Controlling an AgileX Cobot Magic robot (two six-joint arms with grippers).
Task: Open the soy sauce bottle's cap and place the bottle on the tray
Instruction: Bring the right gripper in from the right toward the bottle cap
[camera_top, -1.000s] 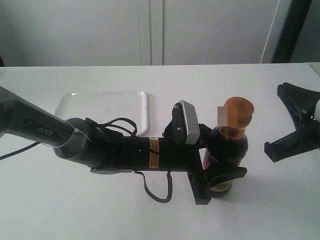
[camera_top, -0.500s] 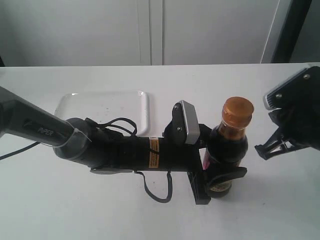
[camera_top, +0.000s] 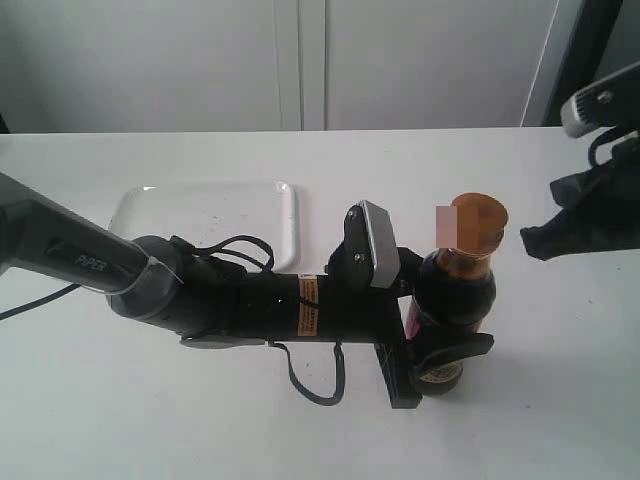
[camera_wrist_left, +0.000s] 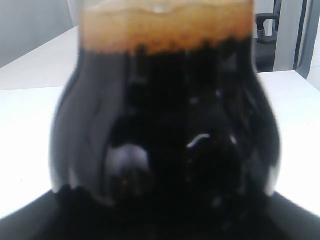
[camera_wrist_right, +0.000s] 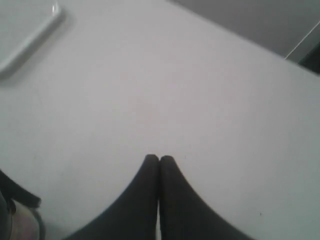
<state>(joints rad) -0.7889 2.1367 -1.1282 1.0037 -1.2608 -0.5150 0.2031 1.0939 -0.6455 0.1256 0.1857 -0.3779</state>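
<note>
The soy sauce bottle (camera_top: 455, 300) stands upright on the white table, dark liquid filling it, and it fills the left wrist view (camera_wrist_left: 165, 125). My left gripper (camera_top: 430, 345) is shut on the bottle's body from the left. The golden-brown cap (camera_top: 472, 222) sits closed on the neck. My right gripper (camera_top: 532, 242) hovers to the right of the cap, apart from it; in the right wrist view its fingertips (camera_wrist_right: 159, 159) are pressed together with nothing between them. The white tray (camera_top: 205, 222) lies at the back left, and its corner (camera_wrist_right: 30, 30) shows in the right wrist view.
The left arm (camera_top: 200, 295) stretches across the table from the left edge. A pale wall (camera_top: 300, 60) runs behind the table's far edge, with a dark post (camera_top: 580, 50) at the right.
My right gripper has risen and swung from low on the right up to cap height, and its jaws have stayed shut. The left gripper and bottle have stayed still.
</note>
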